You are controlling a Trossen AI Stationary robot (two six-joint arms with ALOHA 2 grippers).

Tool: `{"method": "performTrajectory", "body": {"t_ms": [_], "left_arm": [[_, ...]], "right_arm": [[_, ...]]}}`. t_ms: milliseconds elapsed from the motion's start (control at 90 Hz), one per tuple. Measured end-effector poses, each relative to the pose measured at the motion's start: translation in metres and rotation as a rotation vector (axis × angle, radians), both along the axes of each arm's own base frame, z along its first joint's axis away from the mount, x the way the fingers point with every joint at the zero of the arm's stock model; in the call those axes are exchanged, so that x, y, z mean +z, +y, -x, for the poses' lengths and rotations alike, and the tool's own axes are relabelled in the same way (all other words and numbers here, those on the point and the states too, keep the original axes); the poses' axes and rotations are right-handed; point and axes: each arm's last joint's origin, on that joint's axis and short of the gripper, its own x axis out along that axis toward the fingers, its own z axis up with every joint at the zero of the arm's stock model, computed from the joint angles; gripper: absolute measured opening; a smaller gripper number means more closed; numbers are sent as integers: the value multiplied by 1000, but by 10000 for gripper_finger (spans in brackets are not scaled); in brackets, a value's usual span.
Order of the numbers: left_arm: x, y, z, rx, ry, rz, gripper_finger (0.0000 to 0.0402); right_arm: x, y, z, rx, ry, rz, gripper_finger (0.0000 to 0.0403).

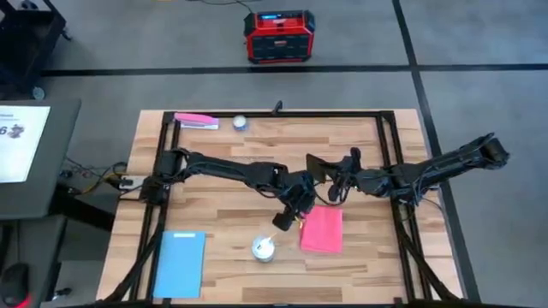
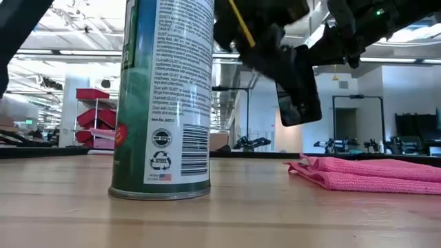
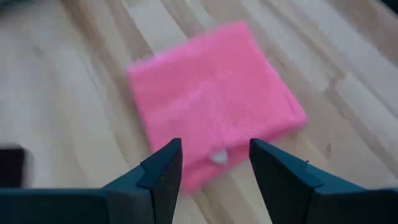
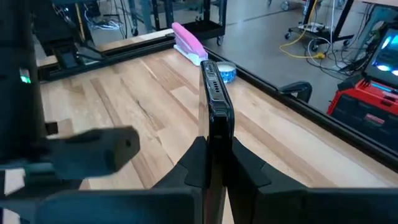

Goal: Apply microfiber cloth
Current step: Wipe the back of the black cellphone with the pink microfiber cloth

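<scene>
Fingers of the left gripper (image 3: pixel 214 171) hung apart just above the soft pink folded microfiber cloth (image 3: pixel 214 102), ungrasped on the wooden bench (image 1: pixel 231 154). Right gripper (image 4: pixel 214 165) fingers clamped a thin black phone (image 4: pixel 214 93) edge-up; wiping evidently remained undone.

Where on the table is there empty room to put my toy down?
Bare wood lies behind the arms, between the pink-handled brush and the table's right rail. It is crowded in front, around the spray can, microfiber cloth and left tool.
</scene>
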Motion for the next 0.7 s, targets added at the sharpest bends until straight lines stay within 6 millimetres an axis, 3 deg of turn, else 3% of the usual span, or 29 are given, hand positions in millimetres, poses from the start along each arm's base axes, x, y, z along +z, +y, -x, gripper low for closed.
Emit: {"method": "performTrajectory", "body": {"t_ms": [333, 700], "left_arm": [[-11, -5, -7, 11, -5, 14, 171], [-8, -8, -12, 21, -60, 31, 171]], "right_arm": [[-1, -22, 3, -91, 60, 42, 18], [17, -42, 31, -92, 39, 46, 17]]}}
